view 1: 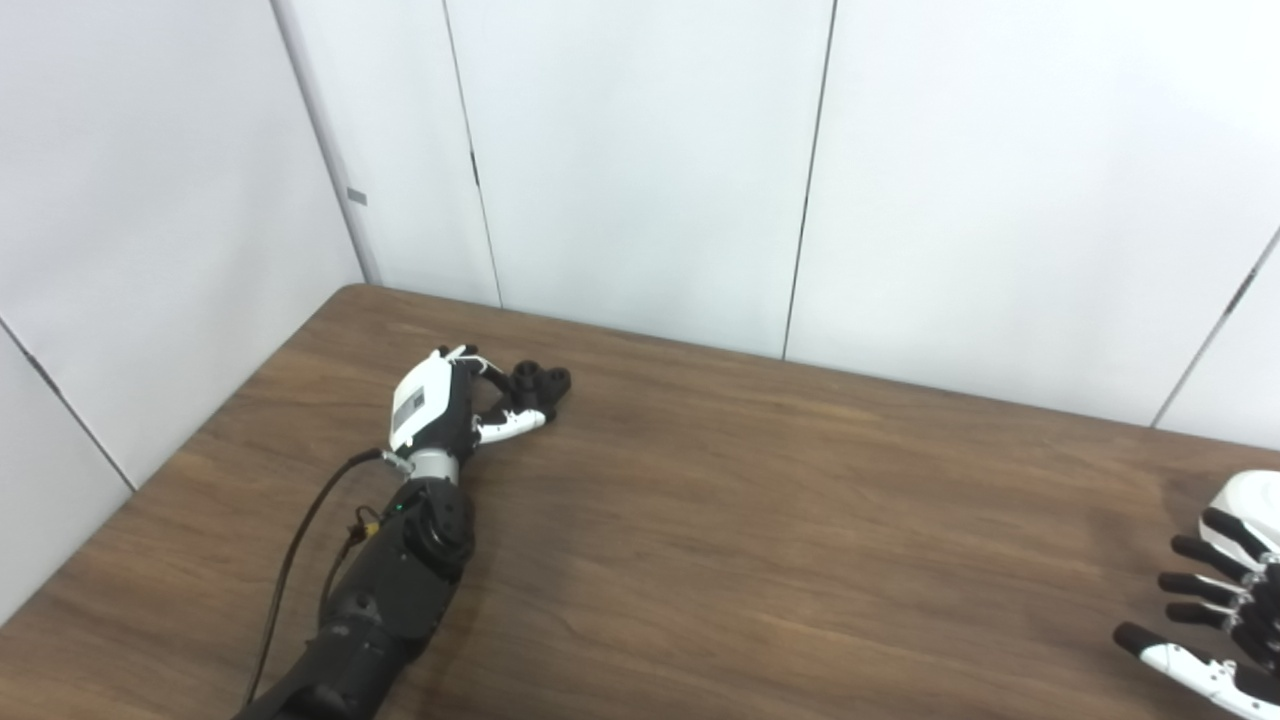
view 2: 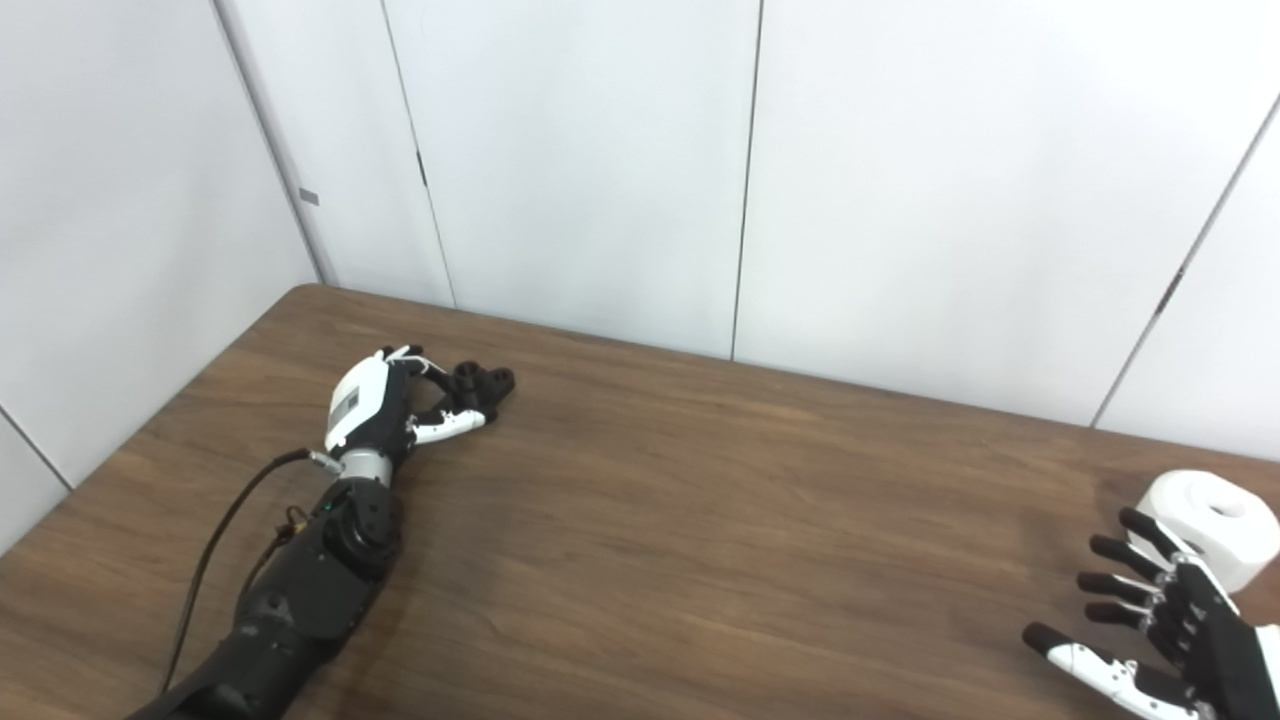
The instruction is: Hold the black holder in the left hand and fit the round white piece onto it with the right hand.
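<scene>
- Far left of the bench (view 2: 700, 520): left hand (view 2: 385, 405) is down near the back-left corner, arm (view 2: 300, 590) coming in from the bottom edge w/ a cable trailing beside it.
- Black holder (view 2: 483, 383) sits right at that hand's fingertips, just to its right and a bit further back. Fingers and thumb are curled around/against it, but I can't tell if it's actually gripped or just touched – looks like it's resting on the wood, not lifted.
- Middle of the bench: just bare wood between the two sides.
- Far right: round white piece (view 2: 1215, 525) stands on the bench near the right edge, hollow top facing up.
- Right hand (view 2: 1165, 625) is spread wide, holding nothing, fingers pointing left-ish. The white piece is just behind it, further from the robot, close to the fingers' back side – touching or not, can't say.
- Imo the key thing: white piece lies beyond and slightly right of the right hand, so that hand needs to reach fwd and wrap it. Holder and white piece are well apart, opposite ends of the bench, so both need bringing toward the middle before any fitting.
</scene>
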`<state>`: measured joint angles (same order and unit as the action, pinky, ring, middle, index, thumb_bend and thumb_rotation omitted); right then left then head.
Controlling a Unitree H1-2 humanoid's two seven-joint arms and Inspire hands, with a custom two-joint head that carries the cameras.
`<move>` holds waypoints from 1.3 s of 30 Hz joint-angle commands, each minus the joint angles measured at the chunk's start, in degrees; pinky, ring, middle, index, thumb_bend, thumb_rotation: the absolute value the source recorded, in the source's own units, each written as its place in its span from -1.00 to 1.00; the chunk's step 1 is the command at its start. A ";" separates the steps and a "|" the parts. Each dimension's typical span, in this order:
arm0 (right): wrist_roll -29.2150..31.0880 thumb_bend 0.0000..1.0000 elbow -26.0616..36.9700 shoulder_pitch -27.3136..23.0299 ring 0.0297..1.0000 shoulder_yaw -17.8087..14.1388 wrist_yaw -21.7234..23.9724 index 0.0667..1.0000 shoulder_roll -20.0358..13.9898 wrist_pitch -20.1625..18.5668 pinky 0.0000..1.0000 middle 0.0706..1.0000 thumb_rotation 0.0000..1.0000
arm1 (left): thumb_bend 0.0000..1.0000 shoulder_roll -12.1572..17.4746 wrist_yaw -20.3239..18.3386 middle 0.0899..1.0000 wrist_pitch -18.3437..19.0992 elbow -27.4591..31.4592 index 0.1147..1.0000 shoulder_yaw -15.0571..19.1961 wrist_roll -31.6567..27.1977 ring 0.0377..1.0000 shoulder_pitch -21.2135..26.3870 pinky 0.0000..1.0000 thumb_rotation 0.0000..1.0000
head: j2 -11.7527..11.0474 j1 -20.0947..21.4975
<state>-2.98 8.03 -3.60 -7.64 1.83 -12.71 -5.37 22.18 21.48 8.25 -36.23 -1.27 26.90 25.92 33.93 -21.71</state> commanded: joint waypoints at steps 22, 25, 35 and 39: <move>-0.51 0.44 -0.53 -2.45 0.21 -0.20 -1.63 0.62 0.46 4.13 0.08 0.44 -0.75 | 0.05 -0.37 -12.81 0.86 -11.28 5.85 -0.17 -7.25 -5.23 1.00 -2.63 0.92 -0.89 | 0.02 2.45; -0.61 0.46 -0.90 -2.58 0.21 -0.13 -1.68 0.61 0.46 4.60 0.07 0.42 -0.74 | 0.05 -0.70 -15.06 0.88 -13.05 7.26 -0.17 -9.30 -4.70 1.00 -2.86 0.96 -0.89 | 0.17 3.06; 2.70 0.50 -0.20 -2.69 0.25 -0.23 -0.79 0.60 0.87 2.70 0.29 0.41 -0.68 | 0.05 -4.12 -21.00 0.93 -16.82 9.66 -0.17 -15.07 -3.77 1.00 -2.53 0.96 -0.88 | 0.92 6.79; 2.40 0.53 0.16 -2.51 0.23 -0.06 -0.96 0.58 1.14 3.16 0.25 0.40 -0.63 | 0.05 -5.65 -22.61 0.93 -16.86 10.66 -0.17 -17.68 -2.53 1.00 -2.60 1.00 -0.88 | 1.30 8.29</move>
<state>-0.70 5.86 -4.53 -7.48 1.31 -11.34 -3.98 17.87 2.80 -9.21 -25.41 -16.80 23.71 23.48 35.07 -13.72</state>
